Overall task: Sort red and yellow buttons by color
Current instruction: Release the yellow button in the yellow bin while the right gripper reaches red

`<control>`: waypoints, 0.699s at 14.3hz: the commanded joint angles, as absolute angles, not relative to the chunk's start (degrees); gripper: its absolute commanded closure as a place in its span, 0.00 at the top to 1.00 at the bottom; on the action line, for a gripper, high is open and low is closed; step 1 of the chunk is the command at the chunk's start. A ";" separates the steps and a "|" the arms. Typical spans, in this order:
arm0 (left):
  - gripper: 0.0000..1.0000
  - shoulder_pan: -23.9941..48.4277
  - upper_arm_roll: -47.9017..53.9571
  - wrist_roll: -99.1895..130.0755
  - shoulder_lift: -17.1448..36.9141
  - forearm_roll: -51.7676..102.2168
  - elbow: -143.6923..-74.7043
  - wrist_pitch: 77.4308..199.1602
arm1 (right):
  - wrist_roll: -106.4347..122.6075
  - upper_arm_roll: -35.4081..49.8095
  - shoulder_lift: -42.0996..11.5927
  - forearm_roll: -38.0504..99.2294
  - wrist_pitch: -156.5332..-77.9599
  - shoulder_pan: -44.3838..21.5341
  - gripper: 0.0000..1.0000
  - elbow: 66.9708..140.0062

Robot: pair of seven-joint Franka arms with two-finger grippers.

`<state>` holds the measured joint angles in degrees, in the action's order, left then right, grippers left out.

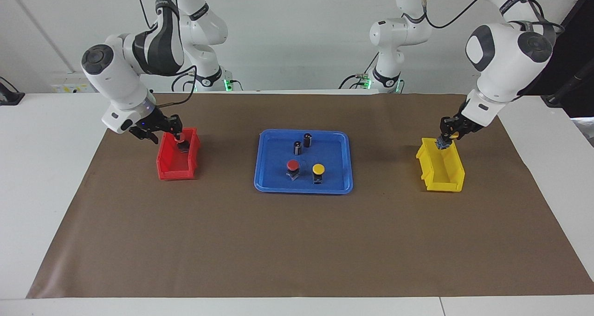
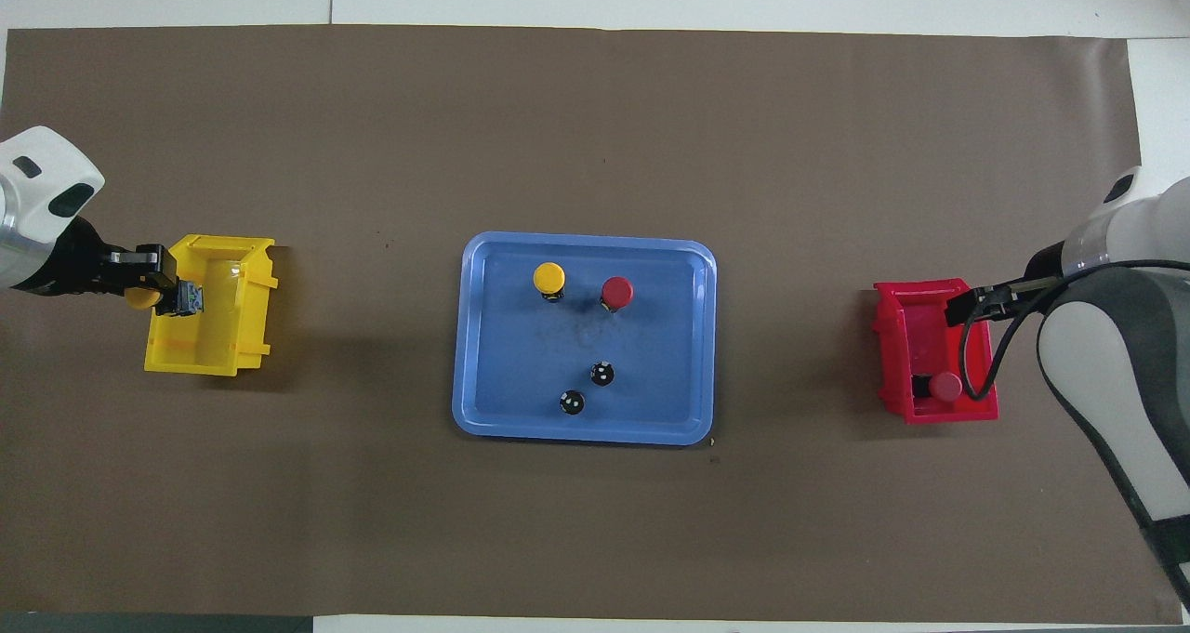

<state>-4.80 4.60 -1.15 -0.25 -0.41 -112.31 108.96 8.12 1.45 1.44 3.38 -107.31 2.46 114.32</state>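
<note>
My left gripper [image 1: 447,135] [image 2: 160,291] hangs over the yellow bin [image 1: 441,173] [image 2: 223,340], shut on a yellow button [image 2: 141,296] whose dark body points down into the bin. My right gripper [image 1: 160,131] [image 2: 971,303] is open, just above the red bin's [image 1: 175,171] [image 2: 897,354] outer edge. A red button [image 2: 946,387] [image 1: 182,145] lies inside that bin, free of the gripper. On the blue tray [image 1: 304,189] [image 2: 586,434] stand one yellow button [image 1: 318,169] [image 2: 548,278] and one red button [image 1: 292,165] [image 2: 616,291], side by side.
Two black-and-silver cylinders [image 1: 297,147] [image 2: 602,373] stand on the tray, nearer to the robots than the buttons. A brown mat [image 1: 297,246] covers the table. The bins sit at the two ends of the table, the tray between them.
</note>
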 commanded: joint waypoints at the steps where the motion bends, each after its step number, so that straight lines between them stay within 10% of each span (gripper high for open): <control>1: 0.01 -6.86 5.36 -2.99 0.17 -1.41 -116.27 114.60 | -6.18 1.93 -4.12 3.52 -108.44 -7.08 0.71 107.32; 10: 0.01 -6.06 5.27 -3.16 2.64 -2.02 -119.96 117.60 | -32.96 1.85 -24.43 1.24 -119.59 -27.06 0.72 87.45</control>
